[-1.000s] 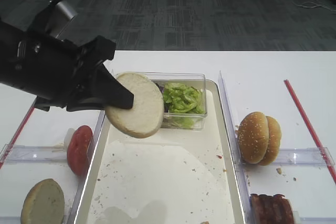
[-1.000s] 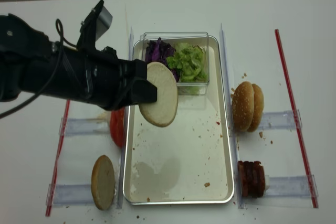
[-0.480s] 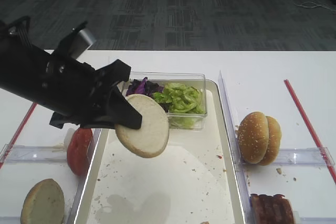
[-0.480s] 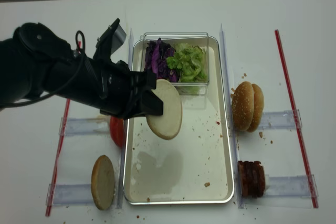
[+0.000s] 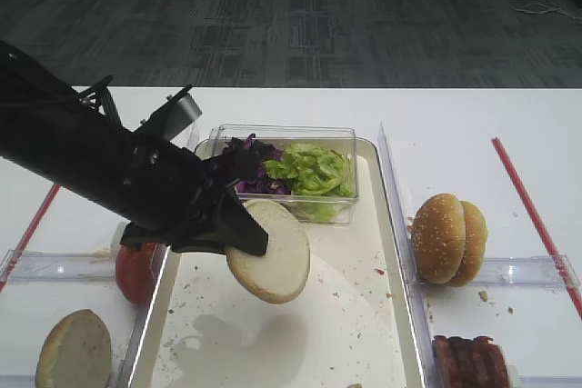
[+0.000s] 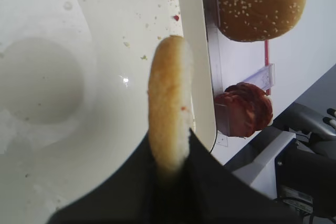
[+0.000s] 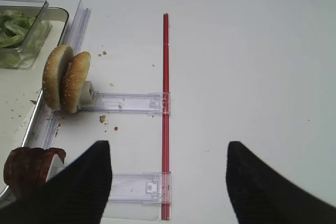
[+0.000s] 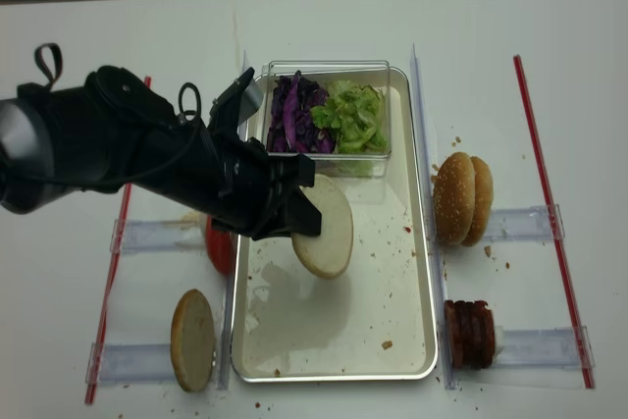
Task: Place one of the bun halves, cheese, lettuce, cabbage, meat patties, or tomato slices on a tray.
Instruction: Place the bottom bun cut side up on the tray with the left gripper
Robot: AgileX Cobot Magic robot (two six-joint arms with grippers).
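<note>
My left gripper is shut on the edge of a pale bun half, holding it tilted a little above the whitish floor of the tray. The left wrist view shows the bun half edge-on between the black fingers, over the tray. From overhead, the bun half hangs over the tray's middle. Green lettuce and purple cabbage fill a clear box at the tray's far end. My right gripper stands open over bare table, holding nothing.
Left of the tray a tomato slice and another bun half stand in clear holders. To its right are sesame buns and meat patties. Red strips run along the table's outer sides.
My left arm has carried the bun half down and to the right, from beside the clear box to low over the tray's middle. Its grip stayed shut.
</note>
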